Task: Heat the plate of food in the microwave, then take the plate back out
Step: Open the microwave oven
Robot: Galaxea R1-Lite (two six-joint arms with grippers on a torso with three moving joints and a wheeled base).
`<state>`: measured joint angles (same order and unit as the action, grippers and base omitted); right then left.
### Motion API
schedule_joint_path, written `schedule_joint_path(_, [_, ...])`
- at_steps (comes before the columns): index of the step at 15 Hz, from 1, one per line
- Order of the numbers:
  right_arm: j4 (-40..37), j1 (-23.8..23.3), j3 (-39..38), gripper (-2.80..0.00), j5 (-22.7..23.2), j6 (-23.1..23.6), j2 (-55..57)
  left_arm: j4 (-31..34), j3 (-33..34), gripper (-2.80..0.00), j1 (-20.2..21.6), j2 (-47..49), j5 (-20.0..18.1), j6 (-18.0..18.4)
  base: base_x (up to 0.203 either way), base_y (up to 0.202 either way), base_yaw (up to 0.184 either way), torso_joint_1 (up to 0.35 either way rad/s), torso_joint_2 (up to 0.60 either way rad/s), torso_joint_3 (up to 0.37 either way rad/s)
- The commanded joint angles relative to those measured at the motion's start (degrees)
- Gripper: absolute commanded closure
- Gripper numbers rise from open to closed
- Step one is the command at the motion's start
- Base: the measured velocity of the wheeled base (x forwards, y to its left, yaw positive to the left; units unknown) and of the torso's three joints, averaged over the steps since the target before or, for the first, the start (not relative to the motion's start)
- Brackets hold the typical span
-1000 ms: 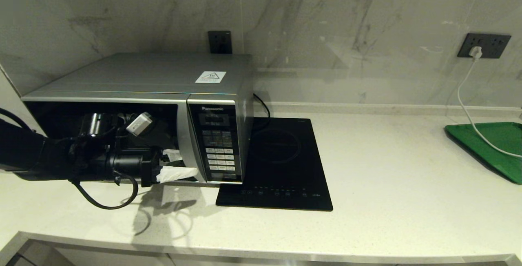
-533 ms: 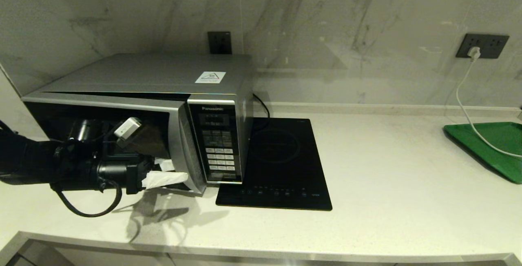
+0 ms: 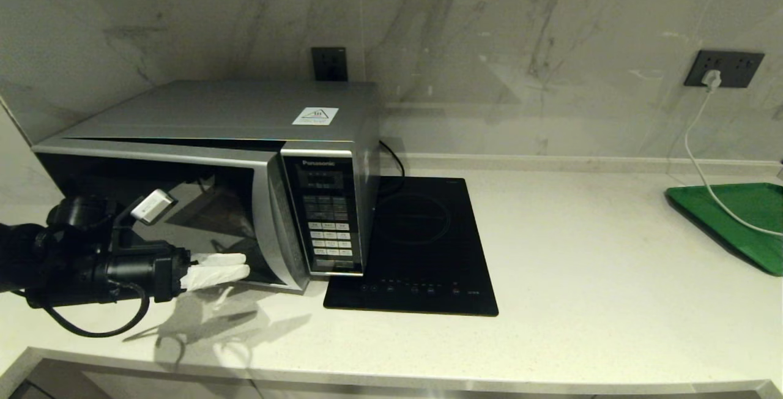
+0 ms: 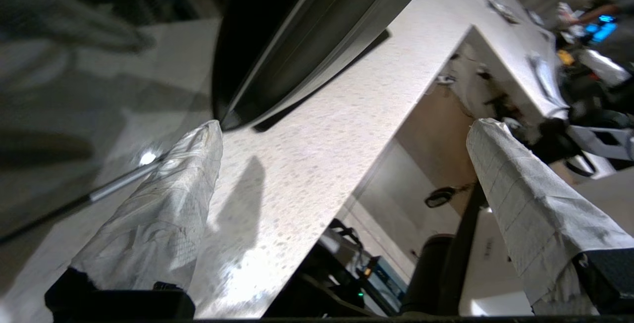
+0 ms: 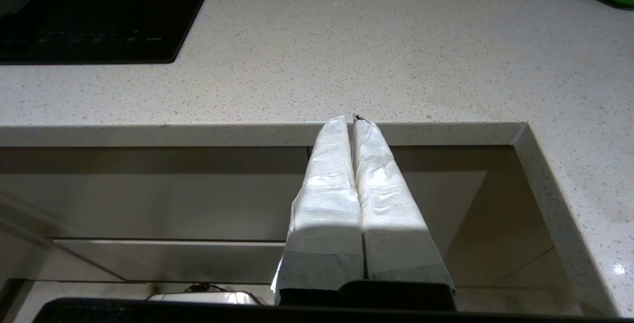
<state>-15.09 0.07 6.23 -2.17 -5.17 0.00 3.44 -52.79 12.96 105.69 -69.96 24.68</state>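
The silver-grey microwave (image 3: 232, 111) stands at the counter's left, its dark glass door (image 3: 202, 215) ajar and swung a little out at its right edge. My left gripper (image 3: 235, 270) is low in front of the door, near its bottom edge, open with nothing between its white-wrapped fingers. In the left wrist view the left gripper (image 4: 346, 126) has one fingertip close by the door's lower corner (image 4: 233, 115). The plate of food is hidden. My right gripper (image 5: 352, 120) is shut and empty, parked above the counter's front edge.
A flat black induction hob (image 3: 416, 246) lies right of the microwave. A green tray (image 3: 734, 221) sits at the far right with a white cable (image 3: 697, 160) running across it to a wall socket. Bare counter lies between them.
The microwave door has swung from flush to ajar. My left arm has drawn back to the left and toward me, its gripper staying by the door's lower part.
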Motion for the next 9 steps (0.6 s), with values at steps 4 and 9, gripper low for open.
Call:
schedule_joint_path(4, [-0.06,0.01,0.01,0.0,-0.03,-0.01,0.03,0.77,2.59,-2.8,17.1,-11.2,3.36,0.55,0.0,0.0,0.0,0.0,0.0,0.0])
schedule_joint_path(9, [-0.08,0.01,0.01,0.0,-0.03,-0.01,0.03,5.2,0.06,0.0,21.9,-32.35,4.35,-1.17,0.0,0.0,0.0,0.0,0.0,0.0])
